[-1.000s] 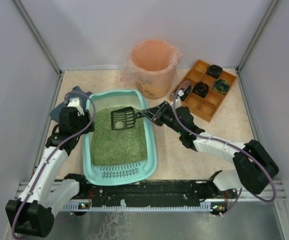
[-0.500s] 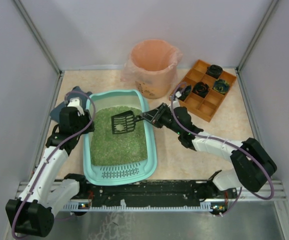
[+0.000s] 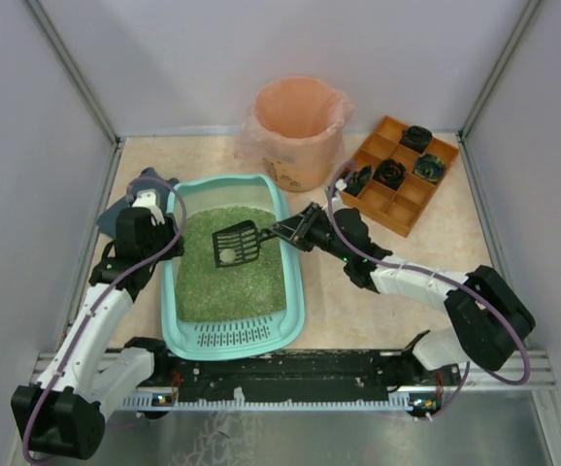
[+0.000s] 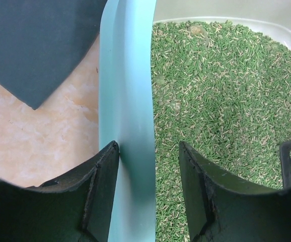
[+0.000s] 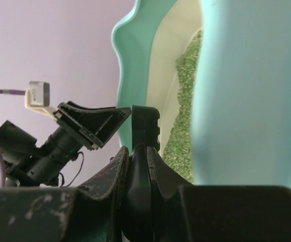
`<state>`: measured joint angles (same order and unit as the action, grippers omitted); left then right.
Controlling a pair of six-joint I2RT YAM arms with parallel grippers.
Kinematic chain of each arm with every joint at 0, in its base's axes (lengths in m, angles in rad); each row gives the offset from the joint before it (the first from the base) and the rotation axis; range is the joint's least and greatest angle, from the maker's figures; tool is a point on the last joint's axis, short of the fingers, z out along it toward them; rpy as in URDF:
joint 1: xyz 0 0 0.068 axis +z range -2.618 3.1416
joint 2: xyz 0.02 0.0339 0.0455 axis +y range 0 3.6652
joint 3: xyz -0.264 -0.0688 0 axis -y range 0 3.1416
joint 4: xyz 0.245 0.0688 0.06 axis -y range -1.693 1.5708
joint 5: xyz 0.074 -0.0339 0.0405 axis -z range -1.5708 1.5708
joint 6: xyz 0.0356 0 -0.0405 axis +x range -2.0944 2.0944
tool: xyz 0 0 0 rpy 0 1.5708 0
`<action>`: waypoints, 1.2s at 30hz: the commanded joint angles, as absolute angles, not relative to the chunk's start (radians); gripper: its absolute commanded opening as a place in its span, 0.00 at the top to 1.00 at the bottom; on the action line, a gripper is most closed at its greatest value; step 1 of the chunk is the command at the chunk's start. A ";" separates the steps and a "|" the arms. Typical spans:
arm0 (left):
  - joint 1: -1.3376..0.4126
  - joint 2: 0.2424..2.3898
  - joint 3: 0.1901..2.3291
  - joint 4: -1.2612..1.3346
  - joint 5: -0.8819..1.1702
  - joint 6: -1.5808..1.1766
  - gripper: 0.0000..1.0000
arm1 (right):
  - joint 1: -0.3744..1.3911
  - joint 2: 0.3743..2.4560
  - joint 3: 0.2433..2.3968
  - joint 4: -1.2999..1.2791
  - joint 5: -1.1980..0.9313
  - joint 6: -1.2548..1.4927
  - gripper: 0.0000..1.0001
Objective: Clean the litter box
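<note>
Now the litter box (image 3: 234, 335) sits toward the counter's near-left corner; left fingers (image 4: 100, 186) straddle its rim, likely steadying it, while the right fingers (image 3: 301, 228) clamp a black scoop (image 3: 237, 242) carrying a pale clump over the litter.

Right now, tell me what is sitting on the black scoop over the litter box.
One pale round clump rests on the slotted black scoop, above the green litter in the litter box. What lies beneath the scoop is covered. The right tool holds the scoop's handle.
</note>
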<state>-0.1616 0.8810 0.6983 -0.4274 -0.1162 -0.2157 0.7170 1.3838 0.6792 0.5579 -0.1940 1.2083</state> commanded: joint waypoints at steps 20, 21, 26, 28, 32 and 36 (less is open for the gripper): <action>-0.166 0.866 0.699 -0.414 -0.090 -0.209 0.43 | 0.570 1.435 1.157 0.272 -0.220 1.095 1.00; -0.165 0.866 0.698 -0.414 -0.090 -0.209 0.43 | 0.541 1.445 1.187 0.268 -0.219 1.102 1.00; -0.166 0.867 0.697 -0.413 -0.082 -0.207 0.42 | 0.411 1.478 1.266 0.331 -0.167 1.142 1.00; -0.166 0.867 0.698 -0.414 -0.083 -0.207 0.42 | 0.363 1.497 1.292 0.348 -0.149 1.161 1.00; -0.166 0.867 0.698 -0.411 -0.079 -0.207 0.42 | 0.291 1.535 1.353 0.356 -0.094 1.157 1.00; -0.166 0.869 0.698 -0.411 -0.075 -0.206 0.42 | 0.255 1.574 1.437 0.307 -0.015 1.082 1.00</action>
